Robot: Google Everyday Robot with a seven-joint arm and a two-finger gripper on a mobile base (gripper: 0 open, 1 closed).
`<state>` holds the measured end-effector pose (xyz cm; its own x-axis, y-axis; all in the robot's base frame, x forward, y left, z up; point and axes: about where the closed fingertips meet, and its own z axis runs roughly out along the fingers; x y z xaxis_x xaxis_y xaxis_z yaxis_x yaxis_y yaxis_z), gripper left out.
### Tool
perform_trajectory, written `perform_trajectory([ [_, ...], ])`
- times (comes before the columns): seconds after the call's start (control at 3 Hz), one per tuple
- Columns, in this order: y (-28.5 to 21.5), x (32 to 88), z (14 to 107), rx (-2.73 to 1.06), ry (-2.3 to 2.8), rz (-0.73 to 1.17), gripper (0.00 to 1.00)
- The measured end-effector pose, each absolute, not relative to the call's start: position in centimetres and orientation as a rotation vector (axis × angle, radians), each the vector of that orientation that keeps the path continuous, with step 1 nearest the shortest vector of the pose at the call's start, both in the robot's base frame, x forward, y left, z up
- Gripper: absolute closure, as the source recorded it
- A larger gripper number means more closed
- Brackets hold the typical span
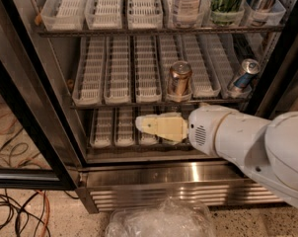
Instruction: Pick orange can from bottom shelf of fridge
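The orange can is hidden from view where the gripper (145, 125) reaches the bottom shelf (112, 128) of the fridge (188, 174).

The cream gripper lies level in front of the bottom shelf's white lane trays, its tip pointing left, and it covers the middle lanes. Whether it is wide, narrow or holding anything cannot be told. The white arm (247, 142) comes in from the lower right. On the rack above, a copper can (179, 79) with pale label patches stands upright just above the gripper. A blue can (243, 73) leans at the right end of that rack. A clear plastic bag (159, 221) lies on the speckled floor below the fridge, with cables (16, 206) at the lower left.
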<state>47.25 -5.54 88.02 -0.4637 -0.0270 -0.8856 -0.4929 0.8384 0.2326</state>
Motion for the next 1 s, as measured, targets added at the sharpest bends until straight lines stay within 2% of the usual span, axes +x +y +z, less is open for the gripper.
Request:
perform_trajectory([
  [1.0,-6.1,47.2,86.9,-0.334,1.989,0.490,0.00],
])
